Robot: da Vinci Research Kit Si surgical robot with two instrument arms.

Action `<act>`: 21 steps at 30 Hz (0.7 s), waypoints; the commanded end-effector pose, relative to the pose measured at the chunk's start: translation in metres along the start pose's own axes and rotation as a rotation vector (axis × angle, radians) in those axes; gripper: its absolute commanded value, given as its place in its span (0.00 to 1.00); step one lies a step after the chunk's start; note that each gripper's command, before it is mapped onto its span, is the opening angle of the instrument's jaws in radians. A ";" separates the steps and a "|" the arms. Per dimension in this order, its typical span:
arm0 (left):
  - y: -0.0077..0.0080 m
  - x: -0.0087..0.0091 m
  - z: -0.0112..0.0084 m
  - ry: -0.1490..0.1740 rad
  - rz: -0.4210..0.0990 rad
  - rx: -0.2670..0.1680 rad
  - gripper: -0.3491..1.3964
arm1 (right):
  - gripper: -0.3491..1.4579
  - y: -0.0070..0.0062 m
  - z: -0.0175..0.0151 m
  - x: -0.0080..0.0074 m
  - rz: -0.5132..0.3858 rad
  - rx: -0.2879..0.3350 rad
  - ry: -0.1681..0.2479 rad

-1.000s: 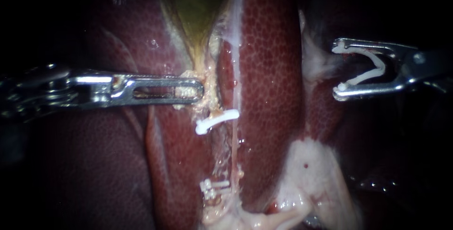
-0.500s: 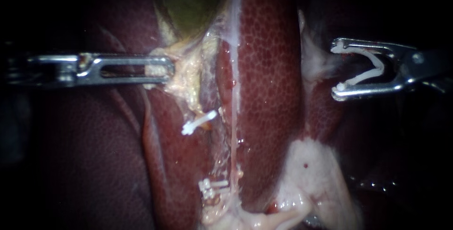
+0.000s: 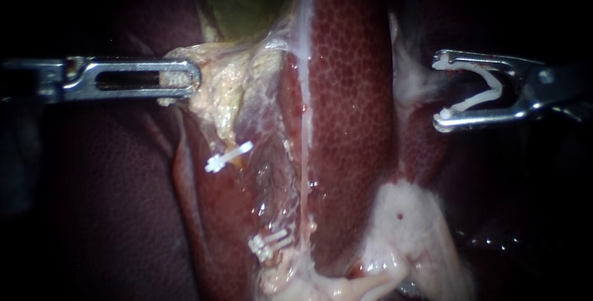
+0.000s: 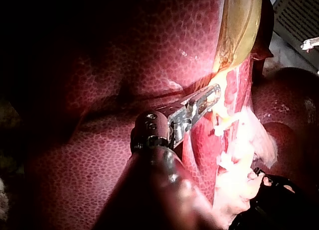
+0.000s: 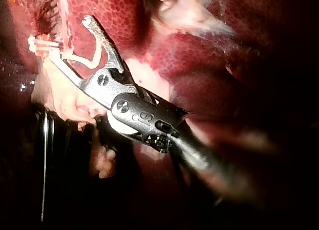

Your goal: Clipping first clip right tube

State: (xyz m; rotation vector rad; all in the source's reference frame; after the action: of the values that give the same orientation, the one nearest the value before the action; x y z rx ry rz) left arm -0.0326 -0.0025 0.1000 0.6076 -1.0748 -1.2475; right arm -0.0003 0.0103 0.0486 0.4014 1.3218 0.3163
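Observation:
My left instrument (image 3: 179,80) comes in from the left, its slotted jaws shut on yellowish tissue (image 3: 216,88) at the gallbladder's (image 3: 241,4) narrow end, stretching it sideways. The same grip shows in the left wrist view (image 4: 212,96). One white clip (image 3: 228,156) sits on the stretched left strand, and a pair of clips (image 3: 269,243) lies lower down. A thin pale tube (image 3: 303,171) runs down just right of them. My right instrument (image 3: 440,88) hangs apart at the right over the liver (image 3: 352,91), its wide jaws carrying an open white clip (image 3: 485,94), also in the right wrist view (image 5: 67,41).
Dark red liver lobes (image 3: 111,202) flank the strands on both sides. Pale fatty tissue (image 3: 407,227) lies low at the right, with a whitish flap (image 3: 404,72) between the liver ridge and my right instrument.
My left instrument has drawn back to the left and slightly up with the tissue in its jaws, spreading it out. The upper clip shifted left with it. My right instrument has stayed still.

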 end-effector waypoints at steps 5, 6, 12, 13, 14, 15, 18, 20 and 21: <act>0.0000 0.0000 -0.0001 0.000 0.000 0.000 0.00 | 0.52 -0.0001 0.0003 -0.0003 -0.002 -0.001 0.002; 0.0000 0.0000 -0.0001 0.000 0.000 0.000 0.00 | 0.52 -0.0002 0.0004 -0.0005 -0.002 -0.001 0.003; 0.0001 0.0000 -0.0001 -0.001 0.000 -0.002 0.00 | 0.52 -0.0006 0.0023 -0.0024 -0.020 0.004 -0.001; 0.0001 0.0000 -0.0001 -0.001 0.000 -0.002 0.00 | 0.52 -0.0006 0.0027 -0.0029 -0.017 0.009 -0.005; 0.0001 0.0000 -0.0001 -0.001 0.000 -0.002 0.00 | 0.52 -0.0008 0.0032 -0.0035 -0.015 0.014 -0.009; 0.0001 0.0000 -0.0001 -0.001 0.000 -0.002 0.00 | 0.52 -0.0009 0.0037 -0.0040 -0.012 0.017 -0.014; 0.0001 0.0000 -0.0001 -0.002 0.000 -0.002 0.00 | 0.52 -0.0013 0.0054 -0.0058 0.005 0.035 -0.025; 0.0001 0.0000 -0.0001 -0.002 0.000 -0.002 0.00 | 0.52 -0.0018 0.0067 -0.0071 0.013 0.049 -0.039; 0.0001 0.0000 -0.0001 -0.001 0.000 -0.002 0.00 | 0.52 -0.0020 0.0073 -0.0077 0.019 0.052 -0.044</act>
State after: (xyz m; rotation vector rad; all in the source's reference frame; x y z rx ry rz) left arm -0.0325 -0.0025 0.1000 0.6051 -1.0750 -1.2486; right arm 0.0055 0.0039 0.0563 0.4713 1.2833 0.2855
